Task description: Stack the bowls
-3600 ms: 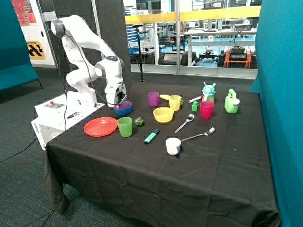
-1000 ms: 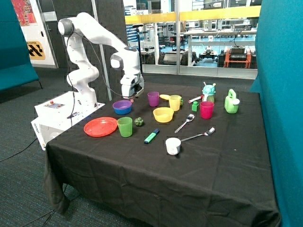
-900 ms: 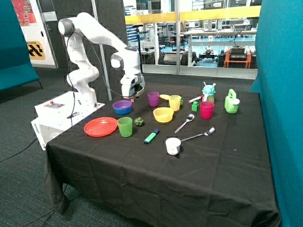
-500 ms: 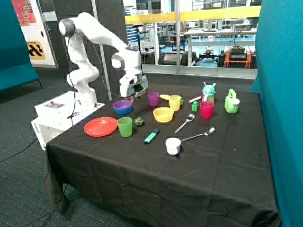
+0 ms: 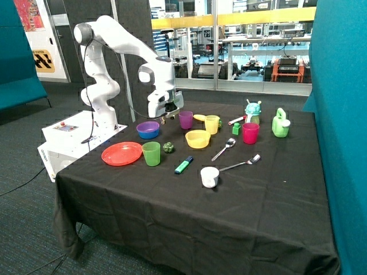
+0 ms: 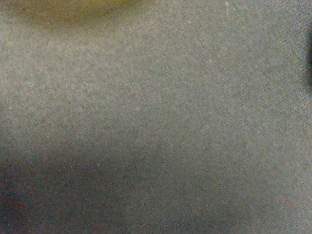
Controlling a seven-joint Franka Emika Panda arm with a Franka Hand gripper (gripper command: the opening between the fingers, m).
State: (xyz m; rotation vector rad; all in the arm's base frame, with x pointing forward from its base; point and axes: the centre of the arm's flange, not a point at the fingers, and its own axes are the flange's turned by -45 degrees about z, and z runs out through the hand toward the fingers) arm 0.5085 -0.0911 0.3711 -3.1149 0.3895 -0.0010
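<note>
The purple bowl [image 5: 148,126] has been left nested in the blue bowl [image 5: 148,135], and the gripper [image 5: 165,118], its opening unreadable, has been swung toward the unstacked yellow bowl [image 5: 198,138].

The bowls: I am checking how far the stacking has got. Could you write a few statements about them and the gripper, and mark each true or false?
1. The purple bowl sits inside the blue bowl. True.
2. The yellow bowl is on that stack. False: it stands alone on the black cloth.
3. The gripper holds a bowl. False: it hangs above the table beside the stack, carrying nothing.
4. The red plate lies beside the green cup. True.
</note>
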